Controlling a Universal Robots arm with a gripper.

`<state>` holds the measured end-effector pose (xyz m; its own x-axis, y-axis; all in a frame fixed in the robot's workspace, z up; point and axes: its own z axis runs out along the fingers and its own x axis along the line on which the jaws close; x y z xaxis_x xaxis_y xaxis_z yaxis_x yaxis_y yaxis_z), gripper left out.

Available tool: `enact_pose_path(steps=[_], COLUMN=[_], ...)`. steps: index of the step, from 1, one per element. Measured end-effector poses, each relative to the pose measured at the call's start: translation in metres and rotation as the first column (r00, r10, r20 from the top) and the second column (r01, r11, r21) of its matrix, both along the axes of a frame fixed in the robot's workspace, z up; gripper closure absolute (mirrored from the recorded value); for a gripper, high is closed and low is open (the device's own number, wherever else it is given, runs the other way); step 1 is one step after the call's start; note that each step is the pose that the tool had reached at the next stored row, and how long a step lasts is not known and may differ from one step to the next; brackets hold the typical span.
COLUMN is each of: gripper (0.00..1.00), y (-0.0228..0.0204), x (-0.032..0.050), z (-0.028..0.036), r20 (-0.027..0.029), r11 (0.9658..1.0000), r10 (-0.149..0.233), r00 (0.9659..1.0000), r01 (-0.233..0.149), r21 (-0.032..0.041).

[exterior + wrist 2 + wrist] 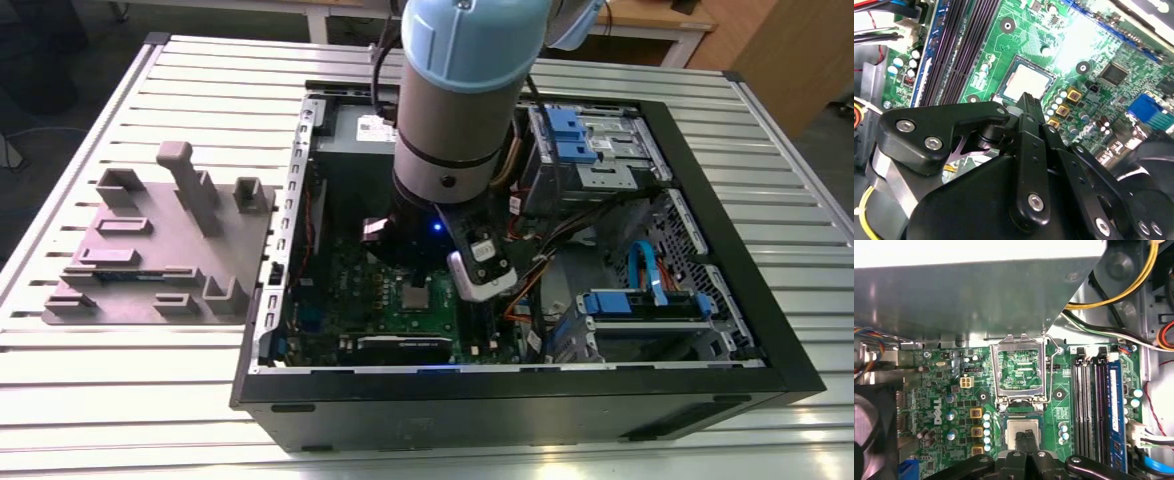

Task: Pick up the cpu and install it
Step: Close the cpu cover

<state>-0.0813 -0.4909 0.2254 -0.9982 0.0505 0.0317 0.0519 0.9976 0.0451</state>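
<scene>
Slatted aluminium work table (pixel 107 400) is carrying the set-up. Listing from the exterior view's left: a grey moulded parts fixture with upright posts (pixel 154 245) is resting on the slats. Beside it, an open black computer tower case (pixel 534 410) is lying on its side, exposing a green motherboard (pixel 340 300). Task item: the cpu (pixel 1015 429), a small flat square chip with a silver-grey metal top, is lying flat inside its socket frame on that board. The hinged metal load plate (pixel 1021 371) is standing swung open just beside it, and long dark memory slots (pixel 1089 405) are running alongside. Handling note, as a judgement: the chip is seating well only if it is lying level and square in the frame. Any pressing is best kept light and straight down, never sideways, since the contacts beneath are probably bending easily. Tool: the black two-fingered gripper (pixel 1027 98) on the pale blue and grey robot arm (pixel 461 110) is hanging directly over one edge of the chip, fingers drawn together and clasping nothing; whether the tips are touching the metal top cannot be told. Further to the exterior view's right, blue drive brackets (pixel 641 305) are sitting in the case.
</scene>
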Motion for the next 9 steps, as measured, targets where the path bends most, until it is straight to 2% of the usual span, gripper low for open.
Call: enact_pose_path(steps=[6, 9], gripper=[0.90, 0.90], y=[0.0000, 0.0000], x=[0.0000, -0.0001], z=[0.0096, 0.0124], r20=[0.0022, 0.0042], r11=[1.0000, 1.0000], r10=[0.000, 0.000], r00=[1.0000, 1.0000], r01=[0.000, 0.000], r21=[0.0000, -0.0001])
